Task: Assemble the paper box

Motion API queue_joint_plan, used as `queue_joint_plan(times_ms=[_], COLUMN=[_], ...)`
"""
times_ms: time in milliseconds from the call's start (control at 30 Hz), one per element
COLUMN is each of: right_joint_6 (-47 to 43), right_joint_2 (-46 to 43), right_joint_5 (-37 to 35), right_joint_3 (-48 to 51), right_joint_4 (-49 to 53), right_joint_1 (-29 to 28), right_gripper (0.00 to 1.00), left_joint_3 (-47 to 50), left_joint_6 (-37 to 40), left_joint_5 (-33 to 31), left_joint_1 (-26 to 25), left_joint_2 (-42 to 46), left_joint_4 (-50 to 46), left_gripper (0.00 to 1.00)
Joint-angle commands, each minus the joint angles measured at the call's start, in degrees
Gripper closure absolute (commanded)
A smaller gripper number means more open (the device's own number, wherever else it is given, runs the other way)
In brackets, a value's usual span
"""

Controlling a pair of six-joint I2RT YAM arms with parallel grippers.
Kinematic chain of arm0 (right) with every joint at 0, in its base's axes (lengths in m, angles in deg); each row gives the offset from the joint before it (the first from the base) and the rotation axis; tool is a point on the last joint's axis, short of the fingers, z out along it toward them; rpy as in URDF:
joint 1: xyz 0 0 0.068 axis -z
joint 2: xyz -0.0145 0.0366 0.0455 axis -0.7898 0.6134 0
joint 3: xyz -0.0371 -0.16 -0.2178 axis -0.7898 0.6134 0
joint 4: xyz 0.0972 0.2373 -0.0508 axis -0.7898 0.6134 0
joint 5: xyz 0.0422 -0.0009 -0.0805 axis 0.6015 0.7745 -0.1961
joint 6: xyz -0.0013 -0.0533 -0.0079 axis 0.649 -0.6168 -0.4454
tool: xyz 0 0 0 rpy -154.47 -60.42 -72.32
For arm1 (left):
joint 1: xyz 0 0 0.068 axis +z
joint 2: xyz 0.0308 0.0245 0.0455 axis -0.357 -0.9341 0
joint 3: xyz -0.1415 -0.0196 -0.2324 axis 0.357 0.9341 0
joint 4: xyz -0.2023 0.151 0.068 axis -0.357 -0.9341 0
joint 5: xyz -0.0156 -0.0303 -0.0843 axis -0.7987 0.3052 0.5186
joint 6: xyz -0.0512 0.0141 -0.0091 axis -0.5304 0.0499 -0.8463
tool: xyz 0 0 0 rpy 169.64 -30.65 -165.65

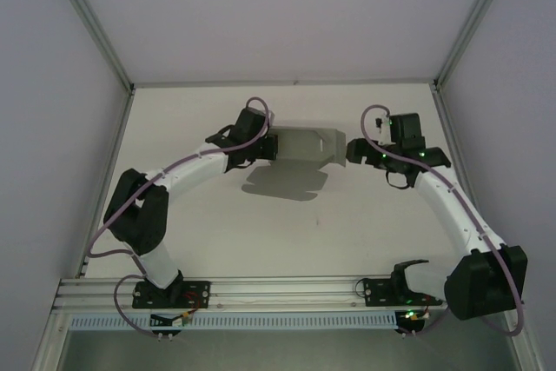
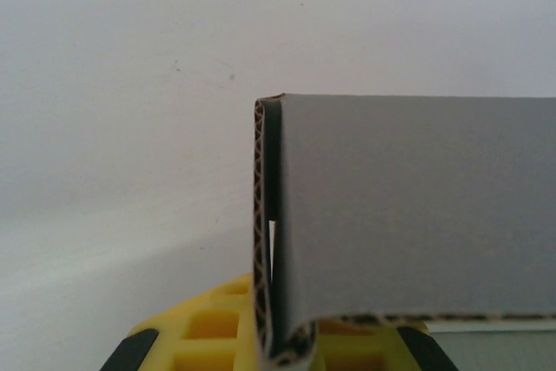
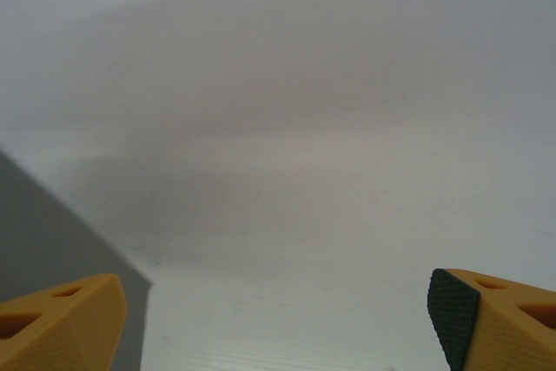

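The paper box (image 1: 304, 145) is a grey card shape held above the table at the back middle, casting a shadow below it. My left gripper (image 1: 268, 147) is shut on its left edge. In the left wrist view the box (image 2: 417, 206) fills the right side, its folded corrugated edge pinched between the yellow fingers (image 2: 208, 332). My right gripper (image 1: 354, 152) stands open just right of the box, apart from it. In the right wrist view its yellow fingers (image 3: 61, 323) are spread wide with nothing between them, and a grey corner of the box (image 3: 52, 241) shows at the left.
The white table (image 1: 217, 232) is fenced by grey walls and metal posts (image 1: 91, 23). An aluminium rail (image 1: 287, 293) with both arm bases runs along the near edge. The box's shadow (image 1: 287, 182) lies on the table beneath it.
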Motion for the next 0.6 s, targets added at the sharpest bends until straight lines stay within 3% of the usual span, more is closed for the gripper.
queue_joint_plan(times_ms=[0, 67, 333, 567], right_joint_6=[-4.4, -5.1, -1.4, -0.3], right_joint_2=[-1.1, -0.5, 5.8, 10.0], right_joint_5=[17.7, 23.7, 33.9, 33.0], right_joint_3=[2.7, 3.2, 1.2, -1.3], right_joint_4=[-8.8, -10.8, -16.7, -19.3], right_joint_1=[-0.1, -0.1, -0.4, -4.4], right_gripper=[0.11, 0.14, 0.36, 0.44], left_joint_3=[0.3, 0.2, 0.2, -0.7], left_joint_6=[0.6, 0.6, 0.3, -0.1], left_joint_5=[0.7, 1.0, 0.2, -1.0], left_joint_1=[0.0, 0.0, 0.0, -0.1], left_joint_2=[1.8, 1.8, 2.0, 1.4], left_joint_4=[1.9, 1.9, 1.6, 0.8], left_gripper=[1.0, 1.0, 1.0, 1.0])
